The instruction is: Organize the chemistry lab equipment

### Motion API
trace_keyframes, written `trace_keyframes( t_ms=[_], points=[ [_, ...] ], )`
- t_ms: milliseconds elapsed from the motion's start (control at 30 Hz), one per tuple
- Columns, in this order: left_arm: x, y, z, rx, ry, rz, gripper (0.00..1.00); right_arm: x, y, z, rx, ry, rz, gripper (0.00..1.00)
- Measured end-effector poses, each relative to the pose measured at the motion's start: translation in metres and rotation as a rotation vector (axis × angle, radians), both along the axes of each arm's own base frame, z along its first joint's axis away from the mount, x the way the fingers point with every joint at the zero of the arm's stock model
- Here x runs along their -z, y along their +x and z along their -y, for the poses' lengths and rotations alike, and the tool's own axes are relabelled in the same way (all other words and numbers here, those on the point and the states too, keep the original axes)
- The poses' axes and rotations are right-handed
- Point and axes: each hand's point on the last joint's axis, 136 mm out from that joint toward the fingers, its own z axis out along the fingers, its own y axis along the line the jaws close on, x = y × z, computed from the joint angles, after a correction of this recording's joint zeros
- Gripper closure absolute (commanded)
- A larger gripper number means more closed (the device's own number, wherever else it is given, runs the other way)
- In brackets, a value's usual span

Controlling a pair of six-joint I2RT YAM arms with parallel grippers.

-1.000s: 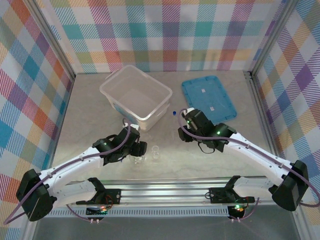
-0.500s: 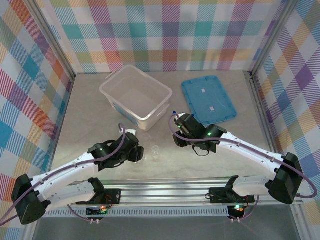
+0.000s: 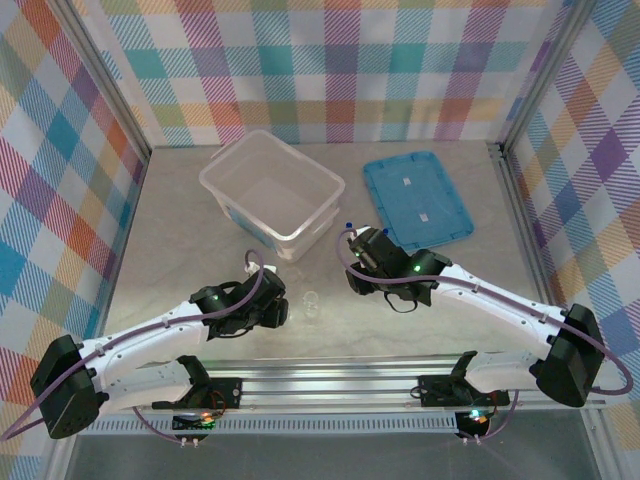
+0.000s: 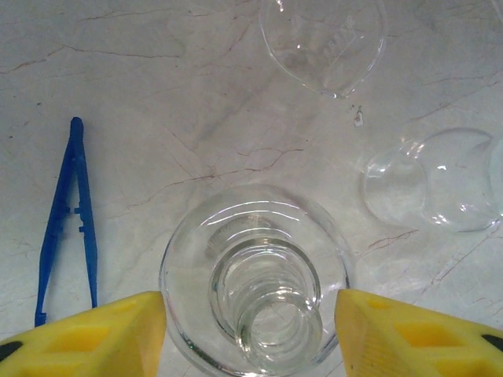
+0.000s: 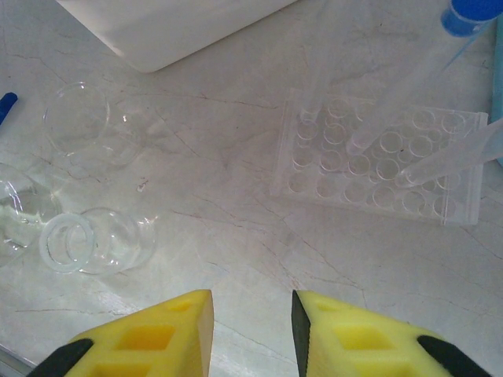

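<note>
One round glass flask point(image 4: 255, 290) is seen standing upright on the marbled tabletop point(image 4: 173, 94), viewed straight down its neck, and it is bracketed by the left gripper point(image 4: 250, 318). Two yellow fingers point(image 4: 86, 334) are set one to each side, right at the flask's outline, but whether the glass is actually pinched cannot be told. One pair of dark-blue tweezers point(image 4: 67, 220) is laid flat to the left of the flask, apart from it. Two more clear glass pieces are counted beyond: a rounded vessel point(image 4: 322, 39) on the far side, and a small flask standing upright to the right, neither touching the flask. Over on the other side, the right gripper point(image 5: 251, 334) is held above bare tabletop, its two fingers point(image 5: 149, 342) parted by a narrow gap with nothing between them. Ahead of it one clear well plate point(image 5: 377, 169) is spotted, and three thin tubes point(image 5: 409, 86) can be made out leaning in its wells, with one blue cap point(image 5: 464, 16) in sight. From above, one translucent white tub point(image 3: 212, 185) is seen at the back left and one flat blue lid point(image 3: 415, 198) at the back right, apart from each other, with both grippers in front of them.
</note>
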Motion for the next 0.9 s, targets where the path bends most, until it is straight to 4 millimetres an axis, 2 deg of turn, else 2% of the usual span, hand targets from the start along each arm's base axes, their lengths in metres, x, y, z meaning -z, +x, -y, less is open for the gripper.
trace_keyframes(
  t_ms=[200, 900],
  points=[
    [0.0045, 0.0001, 0.0058, 0.009, -0.010, -0.016, 0.54, 0.0013, 0.0002, -0.0001, 0.001, -0.004, -0.002, 0.68],
    [0.0065, 0.0007, 0.0065, 0.021, 0.002, -0.018, 0.69, 0.0014, 0.0031, -0.0017, 0.004, -0.012, 0.001, 0.68]
  ],
)
